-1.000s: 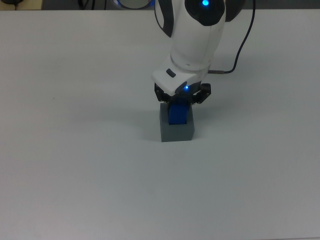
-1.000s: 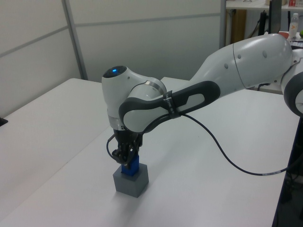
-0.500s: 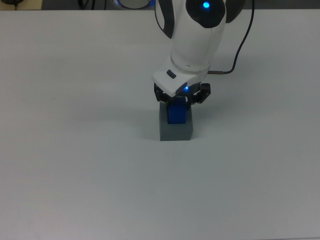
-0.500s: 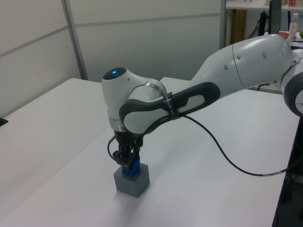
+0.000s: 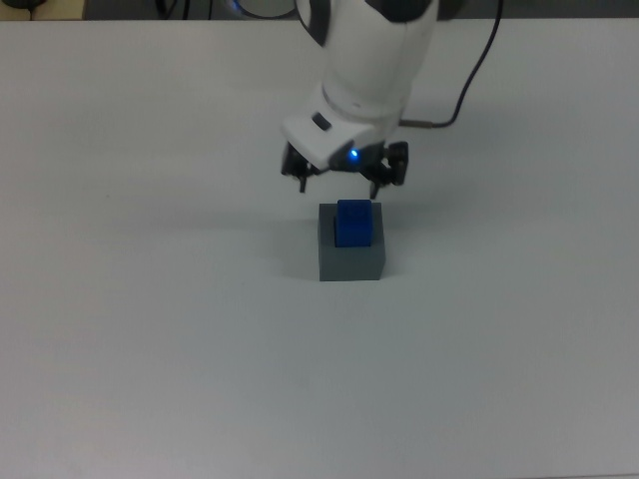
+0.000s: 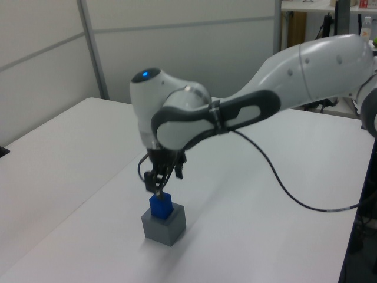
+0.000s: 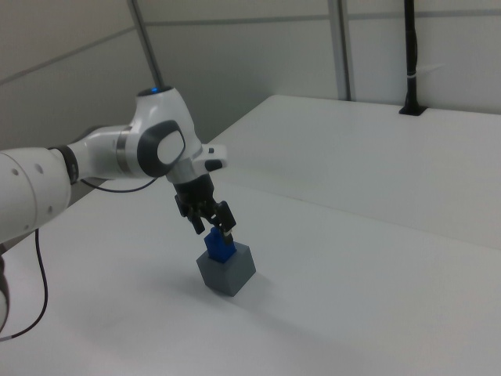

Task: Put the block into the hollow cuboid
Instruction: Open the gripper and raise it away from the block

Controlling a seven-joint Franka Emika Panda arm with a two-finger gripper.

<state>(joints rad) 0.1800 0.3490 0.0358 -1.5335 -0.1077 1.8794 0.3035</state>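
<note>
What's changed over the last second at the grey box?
The gripper has let go of the block and risen clear, its fingers open and empty. The block stays seated in the hollow cuboid, sticking up above the rim. The cuboid has barely moved on the table.

A plain white worktop (image 5: 150,349) fills the top view, evenly lit, with no strong shadows. In the left view, pale wall panels (image 6: 194,53) divided by grey strips (image 6: 94,50) stand behind it, and a desk (image 6: 321,6) sits at the upper right. In the right view, a black post (image 7: 410,59) rises from the worktop's far edge.
</note>
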